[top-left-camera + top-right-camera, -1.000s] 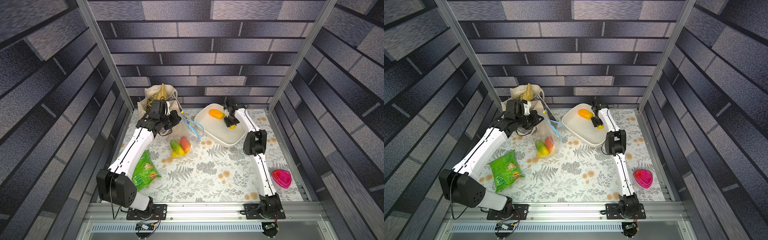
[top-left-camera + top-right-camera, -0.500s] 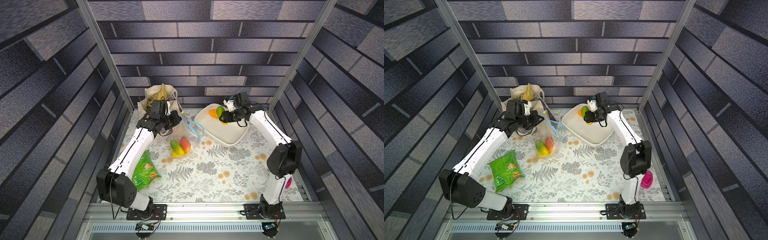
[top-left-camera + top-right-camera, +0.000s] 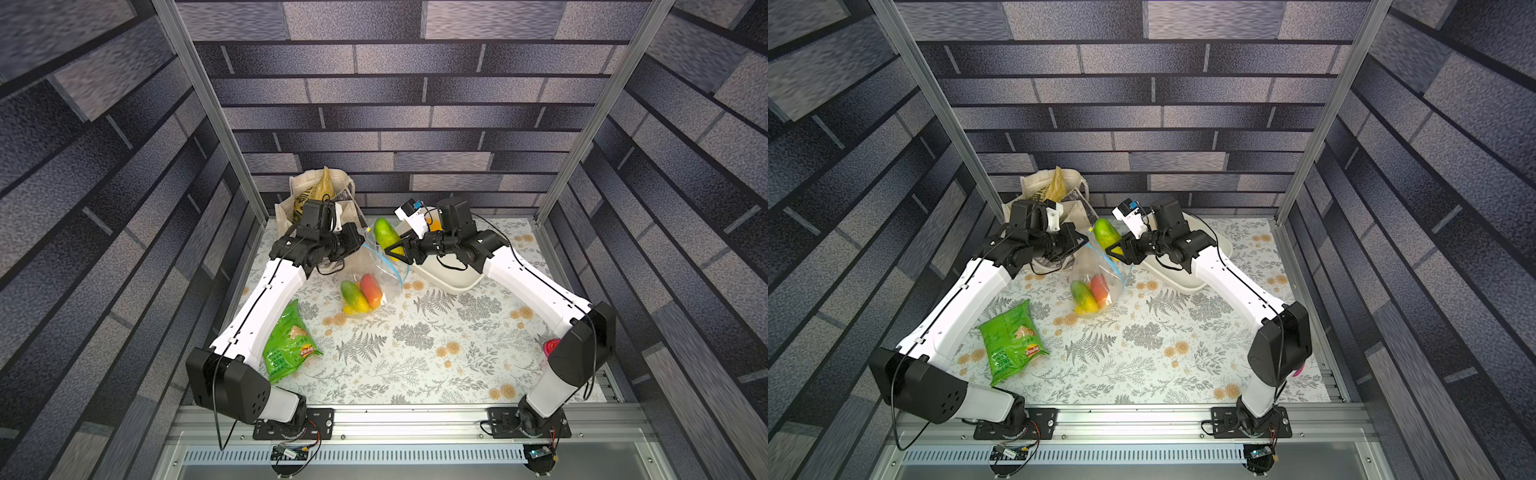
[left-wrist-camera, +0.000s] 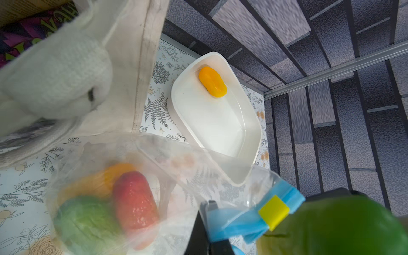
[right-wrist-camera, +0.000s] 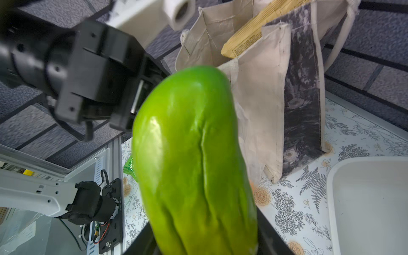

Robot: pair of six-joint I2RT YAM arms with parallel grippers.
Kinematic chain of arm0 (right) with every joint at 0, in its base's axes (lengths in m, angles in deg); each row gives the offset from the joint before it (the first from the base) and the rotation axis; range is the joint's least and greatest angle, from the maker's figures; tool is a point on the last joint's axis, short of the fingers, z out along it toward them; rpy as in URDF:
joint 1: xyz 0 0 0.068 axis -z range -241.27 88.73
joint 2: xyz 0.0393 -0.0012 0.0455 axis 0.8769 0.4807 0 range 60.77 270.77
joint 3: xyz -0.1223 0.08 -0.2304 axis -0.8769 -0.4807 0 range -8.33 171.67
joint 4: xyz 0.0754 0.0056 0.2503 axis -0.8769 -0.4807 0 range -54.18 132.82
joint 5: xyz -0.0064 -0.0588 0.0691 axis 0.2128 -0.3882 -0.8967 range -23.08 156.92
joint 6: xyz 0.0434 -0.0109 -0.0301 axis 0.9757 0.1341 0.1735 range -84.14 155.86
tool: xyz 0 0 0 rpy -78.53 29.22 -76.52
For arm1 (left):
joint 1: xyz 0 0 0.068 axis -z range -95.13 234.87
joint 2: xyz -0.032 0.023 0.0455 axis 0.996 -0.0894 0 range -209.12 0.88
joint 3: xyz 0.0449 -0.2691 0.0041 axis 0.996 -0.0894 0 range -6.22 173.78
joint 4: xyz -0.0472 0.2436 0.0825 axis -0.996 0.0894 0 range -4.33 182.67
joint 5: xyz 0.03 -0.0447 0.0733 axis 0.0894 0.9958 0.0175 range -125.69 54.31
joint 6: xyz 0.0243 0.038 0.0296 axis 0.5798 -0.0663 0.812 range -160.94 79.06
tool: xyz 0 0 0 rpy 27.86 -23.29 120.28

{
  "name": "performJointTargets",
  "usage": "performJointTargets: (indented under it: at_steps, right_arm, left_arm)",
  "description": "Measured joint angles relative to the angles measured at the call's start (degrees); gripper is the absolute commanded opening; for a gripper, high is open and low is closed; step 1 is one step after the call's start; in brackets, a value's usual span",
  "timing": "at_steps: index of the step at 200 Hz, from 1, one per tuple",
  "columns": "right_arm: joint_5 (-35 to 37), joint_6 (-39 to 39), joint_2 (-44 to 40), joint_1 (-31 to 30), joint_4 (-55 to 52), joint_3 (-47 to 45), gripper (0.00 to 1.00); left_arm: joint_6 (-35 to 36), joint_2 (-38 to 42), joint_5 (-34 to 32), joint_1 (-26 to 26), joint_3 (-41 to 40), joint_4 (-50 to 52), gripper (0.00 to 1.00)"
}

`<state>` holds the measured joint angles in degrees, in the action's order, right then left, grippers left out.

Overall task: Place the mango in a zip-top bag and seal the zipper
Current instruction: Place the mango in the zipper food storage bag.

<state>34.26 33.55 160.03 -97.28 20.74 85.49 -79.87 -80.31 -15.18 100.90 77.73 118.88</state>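
My right gripper (image 3: 395, 248) (image 3: 1115, 249) (image 5: 203, 242) is shut on the lower end of a green mango (image 3: 385, 233) (image 3: 1106, 232) (image 5: 194, 165), holding it upright in the air next to the mouth of the zip-top bag (image 3: 374, 266) (image 3: 1096, 270) (image 4: 176, 163). The clear bag hangs from my left gripper (image 3: 360, 242) (image 3: 1086, 241) (image 4: 213, 209), which is shut on the blue zipper (image 4: 238, 223) near its yellow slider (image 4: 273, 212). Three other mangoes, one green-yellow (image 3: 353, 295), one red and one yellow-orange, lie at the bag's bottom on the table.
A white tub (image 3: 449, 282) (image 4: 212, 123) at the back right holds an orange mango (image 4: 212, 82). A beige canvas tote (image 3: 316, 199) stands behind my left gripper. A green crisp packet (image 3: 286, 345) lies front left. A pink object (image 3: 550, 345) peeks out behind my right arm.
My right arm has lifted the green mango out of the white tub and carried it left to the bag's mouth. The left gripper and bag have stayed put.
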Motion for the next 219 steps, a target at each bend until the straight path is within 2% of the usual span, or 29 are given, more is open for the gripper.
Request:
performJointTargets:
  at_steps: [74,101,144,191,219]
  right_arm:
    - [2.9,-9.4,2.4,-3.8,-3.5,1.3,0.44]
    - [3.0,-13.5,2.7,-4.7,-4.9,1.6,0.36]
    - [9.6,-18.6,8.3,-4.9,-18.4,12.6,0.36]
    - [16.0,-19.9,12.1,-5.3,-31.0,24.0,0.36]
    - [16.6,-22.5,12.1,-7.0,-33.7,23.6,0.37]
  left_arm:
    - [0.0,2.0,1.7,-2.5,-0.7,0.4,0.0]
    - [0.0,2.2,2.0,-3.4,-1.7,0.3,0.0]
    - [0.0,2.4,2.2,-4.1,-1.8,0.6,0.0]
    - [0.2,3.3,3.1,-4.1,-1.9,0.5,0.0]
    - [1.0,3.3,3.3,-4.1,-1.9,0.7,0.0]
